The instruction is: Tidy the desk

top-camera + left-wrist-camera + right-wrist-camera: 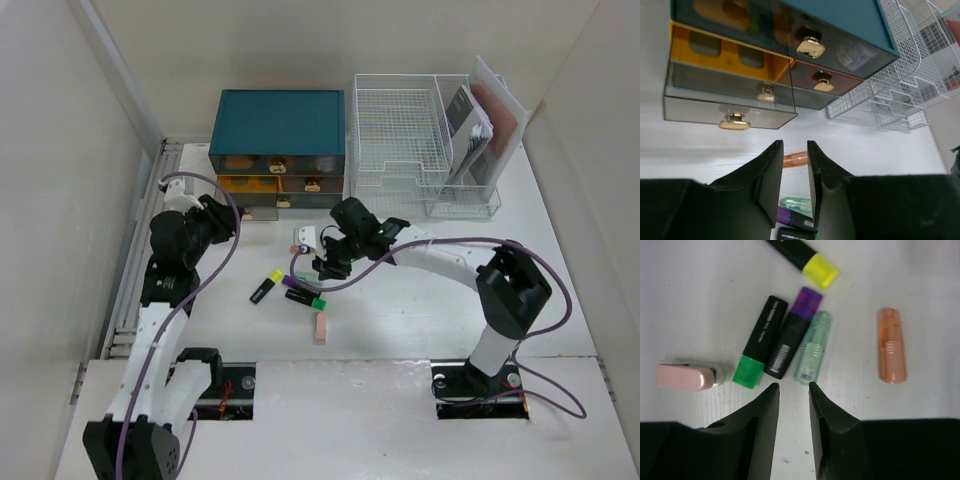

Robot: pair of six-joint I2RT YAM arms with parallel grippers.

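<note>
Desk [560, 300] first: the white tabletop lies flat under both my arms. It is stiff and matte and not a thing to lift, so I judge the handling falls to the clutter near its middle, in front of the teal drawer box [277, 120] and the wire-mesh rack [400, 125]. My right gripper [794, 386] hangs just above that clutter, jaws drawn in to a narrow gap with nothing between them. Below it lie a green-capped highlighter [756, 347], a purple-capped one [794, 335] and a clear mint tube [813, 347], all three touching, with an orange tube [891, 346] apart to one side. They look light, hard and smooth, likely to roll or skid, so I would pinch each across the barrel at mid-length. My left gripper [795, 145] is slightly open on nothing and points toward the drawers.
</note>
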